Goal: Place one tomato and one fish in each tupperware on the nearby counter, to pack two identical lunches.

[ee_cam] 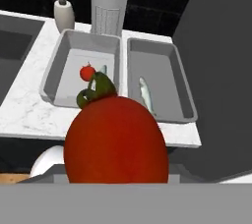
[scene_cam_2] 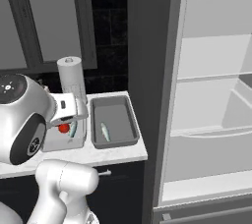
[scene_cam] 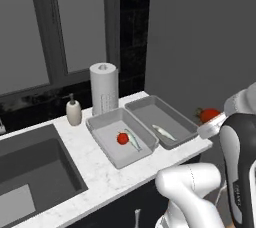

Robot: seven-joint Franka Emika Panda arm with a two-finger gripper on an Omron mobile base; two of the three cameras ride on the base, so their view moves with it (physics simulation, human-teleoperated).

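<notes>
My end effector [scene_cam: 212,122] is clamped on a tomato [ee_cam: 116,139] off the desk's [scene_cam: 100,169] right edge, short of the right tupperware [scene_cam: 172,114] holding only a fish [scene_cam: 162,132]; releasing early, I'd drop it to the floor.

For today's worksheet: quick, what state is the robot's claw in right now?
Claw: closed on a tomato, carried beside the counter.
</notes>
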